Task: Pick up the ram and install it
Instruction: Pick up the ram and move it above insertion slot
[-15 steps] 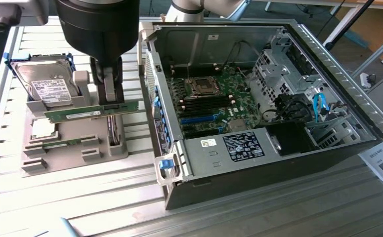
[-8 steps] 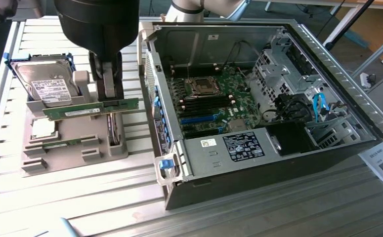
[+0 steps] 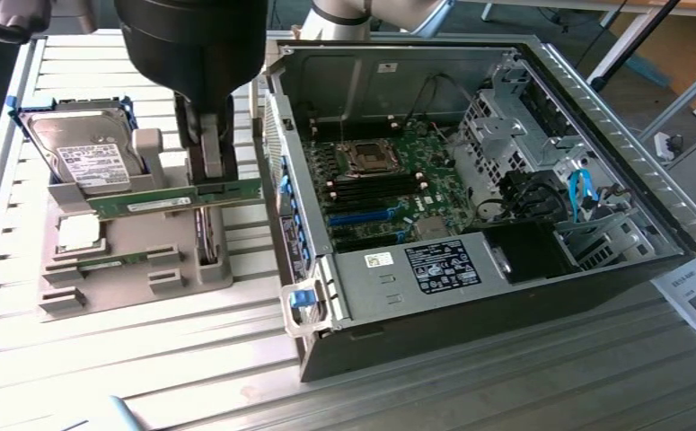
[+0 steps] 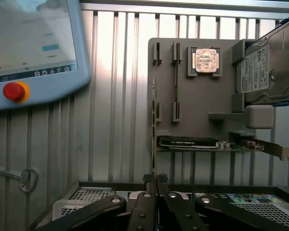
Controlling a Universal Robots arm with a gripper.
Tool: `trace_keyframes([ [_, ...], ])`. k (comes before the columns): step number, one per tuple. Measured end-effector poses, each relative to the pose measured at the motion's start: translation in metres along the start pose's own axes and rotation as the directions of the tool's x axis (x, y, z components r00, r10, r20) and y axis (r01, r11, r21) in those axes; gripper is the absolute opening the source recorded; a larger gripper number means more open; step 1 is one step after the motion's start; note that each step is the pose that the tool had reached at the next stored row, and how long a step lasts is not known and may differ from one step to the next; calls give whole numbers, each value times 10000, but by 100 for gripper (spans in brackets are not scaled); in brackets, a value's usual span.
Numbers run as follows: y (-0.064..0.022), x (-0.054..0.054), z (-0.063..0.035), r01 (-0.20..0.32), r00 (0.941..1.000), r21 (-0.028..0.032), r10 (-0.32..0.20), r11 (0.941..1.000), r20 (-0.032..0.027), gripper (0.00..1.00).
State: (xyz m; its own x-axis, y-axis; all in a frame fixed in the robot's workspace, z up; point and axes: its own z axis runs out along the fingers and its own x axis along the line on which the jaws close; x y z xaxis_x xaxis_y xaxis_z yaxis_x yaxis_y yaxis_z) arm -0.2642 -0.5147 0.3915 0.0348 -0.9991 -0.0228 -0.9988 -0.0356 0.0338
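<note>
Bulky glossy black cylindrical wrist housing (image 3: 192, 40), pale grey and silver arm joint (image 3: 348, 13) on its far side, hand (image 3: 212, 172) with two slim grey fingers (image 3: 212, 148), black angled linkage bars (image 4: 94, 211) studded with round silver screws (image 4: 116, 200), narrow black tips

the ram (image 3: 168, 204) is green with a pale label strip; the gripper (image 3: 212, 180) is black. the holder tray (image 3: 144, 265) is plain grey, the hard drive (image 3: 78, 153) silver with a white label and blue frame. the bench (image 3: 108, 359) is pale, ribbed in slats. the computer case (image 3: 444, 332) is black, its motherboard (image 3: 414, 180) green with blue slots (image 3: 354, 218). the pendant (image 4: 38, 38) is pale grey-blue, its button (image 4: 12, 90) red on yellow.
</note>
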Motion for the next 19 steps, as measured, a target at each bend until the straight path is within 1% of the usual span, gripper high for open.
trace_keyframes([
  [6, -131, 31, -5, 0, 10000, -4, 0, 10000, 2, 12],
  [8, -190, 45, -7, 0, 10000, -5, 0, 10000, 5, 12],
  [9, -235, 57, -9, 0, 10000, -9, 0, 10000, 6, 12],
  [13, -343, 87, -13, 1, 10000, -19, -1, 10000, 8, 12],
  [17, -496, 130, -19, 0, 10000, -35, 0, 10000, 12, 12],
  [19, -544, 141, -22, 0, 10000, -43, 0, 10000, 12, 12],
])
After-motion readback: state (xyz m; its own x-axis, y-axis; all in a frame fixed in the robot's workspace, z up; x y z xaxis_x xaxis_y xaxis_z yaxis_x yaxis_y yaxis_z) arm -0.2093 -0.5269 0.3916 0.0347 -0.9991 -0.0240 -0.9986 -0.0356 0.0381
